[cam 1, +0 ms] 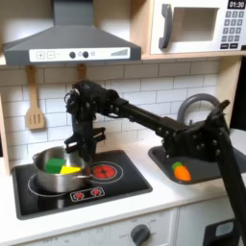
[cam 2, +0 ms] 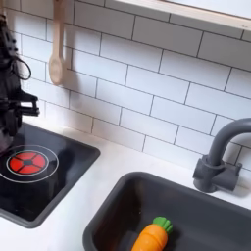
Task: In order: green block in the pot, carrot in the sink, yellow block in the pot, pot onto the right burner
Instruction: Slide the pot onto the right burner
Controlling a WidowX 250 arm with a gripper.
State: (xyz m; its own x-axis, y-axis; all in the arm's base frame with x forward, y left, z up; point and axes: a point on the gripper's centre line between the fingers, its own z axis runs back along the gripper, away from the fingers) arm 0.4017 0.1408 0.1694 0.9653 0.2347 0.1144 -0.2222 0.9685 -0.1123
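In the first exterior view the gripper (cam 1: 73, 150) hangs at the pot's (cam 1: 46, 179) right rim; whether its jaws are wide or closed cannot be told. Inside the shiny round pot lie the green block (cam 1: 53, 166) and the yellow block (cam 1: 70, 171), side by side. The pot sits on the black cooktop (cam 1: 115, 189), on the first exterior view's left, beside the red spiral burner (cam 1: 105, 171). The orange carrot (cam 2: 151, 236) lies in the dark grey sink (cam 2: 120, 206), below the arched faucet (cam 2: 220, 157).
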